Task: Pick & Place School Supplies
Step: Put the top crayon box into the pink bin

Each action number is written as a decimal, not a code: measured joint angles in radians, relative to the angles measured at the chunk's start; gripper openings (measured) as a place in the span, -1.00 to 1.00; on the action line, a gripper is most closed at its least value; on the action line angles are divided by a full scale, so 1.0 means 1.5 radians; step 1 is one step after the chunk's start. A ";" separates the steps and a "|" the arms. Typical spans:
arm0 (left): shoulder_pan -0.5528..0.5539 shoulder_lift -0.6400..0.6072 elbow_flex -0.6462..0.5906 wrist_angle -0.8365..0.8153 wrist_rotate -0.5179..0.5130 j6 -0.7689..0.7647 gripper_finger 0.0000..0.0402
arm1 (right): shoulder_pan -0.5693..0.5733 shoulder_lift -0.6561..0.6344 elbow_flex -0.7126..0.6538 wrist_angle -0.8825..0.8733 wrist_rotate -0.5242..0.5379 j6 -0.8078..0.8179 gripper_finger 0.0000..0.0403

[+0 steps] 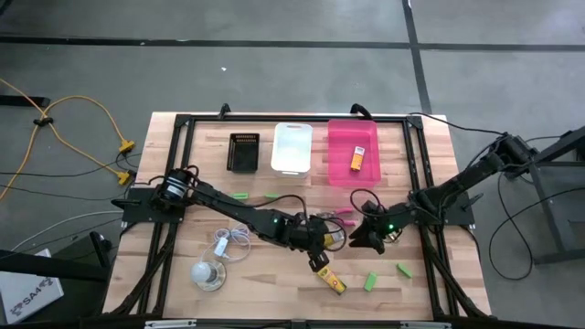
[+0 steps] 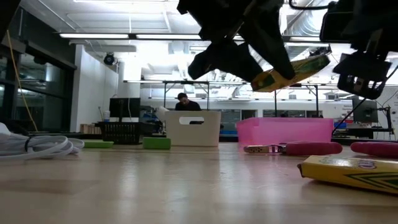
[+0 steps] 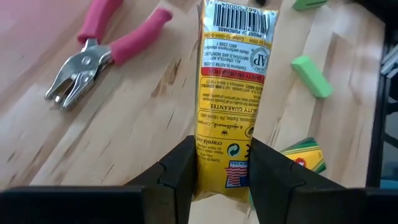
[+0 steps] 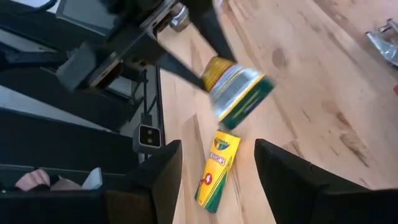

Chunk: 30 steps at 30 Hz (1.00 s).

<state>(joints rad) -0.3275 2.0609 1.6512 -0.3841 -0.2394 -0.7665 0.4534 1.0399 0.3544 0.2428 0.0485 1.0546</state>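
Left gripper (image 1: 322, 254) holds a crayon box (image 1: 323, 265) up in the air.

From above, another crayon box (image 1: 335, 282) lies just beside it, and a third (image 1: 358, 158) sits in the far pink bin (image 1: 340, 146). The low view shows the held box off the table (tilted). At the left wrist, the fingers (image 3: 177, 168) pinch the box. The right gripper (image 4: 217, 174) is spread apart, with nothing in it.

Held packet (image 3: 231, 93): barcode with "PROOF OF PURCHASE", "QUALITY GUARANTEE", "crayola.com" and an "AP" seal, all printed upside down as seen. Small print illegible. Card (image 1: 26, 293) beside the bench: letters, possibly "SAM".
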 joint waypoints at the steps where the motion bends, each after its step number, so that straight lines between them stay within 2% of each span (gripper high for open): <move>1: 0.000 0.000 0.000 0.002 0.000 0.007 -0.40 | -0.007 0.000 0.000 0.000 -0.004 0.000 -0.05; 15: 0.000 -0.001 0.000 0.031 -0.037 0.078 -0.40 | -0.090 0.000 0.000 0.015 -0.079 0.017 -0.05; 21: 0.000 -0.001 0.000 0.041 -0.075 0.116 -0.40 | -0.109 0.000 0.000 0.026 -0.091 0.018 -0.05; 30: 0.008 -0.001 0.000 0.050 -0.089 0.119 -0.40 | -0.136 0.000 0.000 0.048 -0.120 0.032 -0.05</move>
<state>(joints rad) -0.3156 2.0602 1.6516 -0.3092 -0.3721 -0.5884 0.2498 1.0397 0.3546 0.3145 -0.1309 1.1024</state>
